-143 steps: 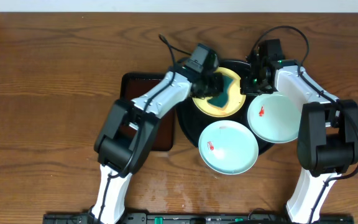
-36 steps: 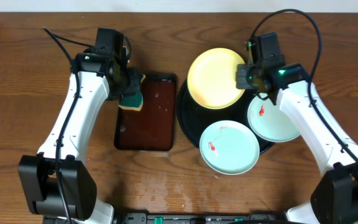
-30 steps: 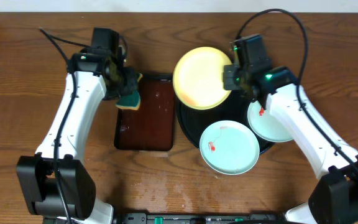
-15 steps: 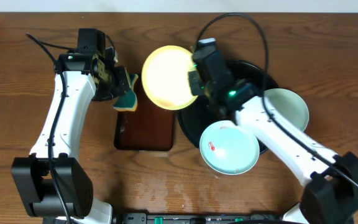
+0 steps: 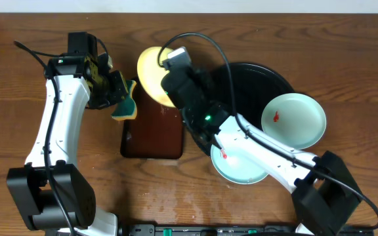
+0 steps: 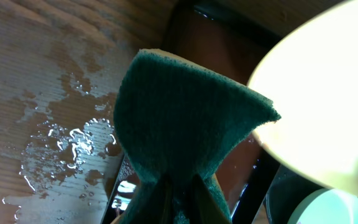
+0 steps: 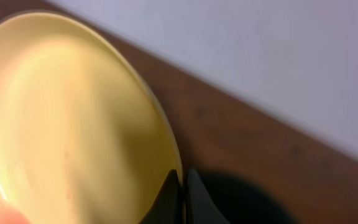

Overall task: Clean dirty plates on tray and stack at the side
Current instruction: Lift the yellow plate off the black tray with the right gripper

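My right gripper [image 5: 168, 84] is shut on the rim of the pale yellow plate [image 5: 149, 73] and holds it tilted above the far end of the brown rectangular tray [image 5: 151, 137]. In the right wrist view the fingertips [image 7: 180, 182] pinch the yellow plate [image 7: 73, 124] at its edge. My left gripper [image 5: 117, 98] is shut on a green sponge [image 5: 125, 109], just left of that plate. The sponge [image 6: 185, 124] fills the left wrist view beside the yellow plate [image 6: 322, 93]. Two mint plates [image 5: 295, 120] [image 5: 241, 167] with red smears rest on the black tray [image 5: 268, 71]. The nearer one is partly under my right arm.
Water drops [image 6: 67, 146] lie on the wooden table left of the brown tray [image 6: 229, 37]. The black tray's rim [image 6: 260, 186] and a mint plate [image 6: 319, 208] show at the lower right of the left wrist view. A pale wall [image 7: 260, 56] runs behind the table.
My right arm has swung left, carrying the yellow plate off the black tray to above the brown tray. My left arm and sponge have drifted left. The right mint plate is now uncovered.
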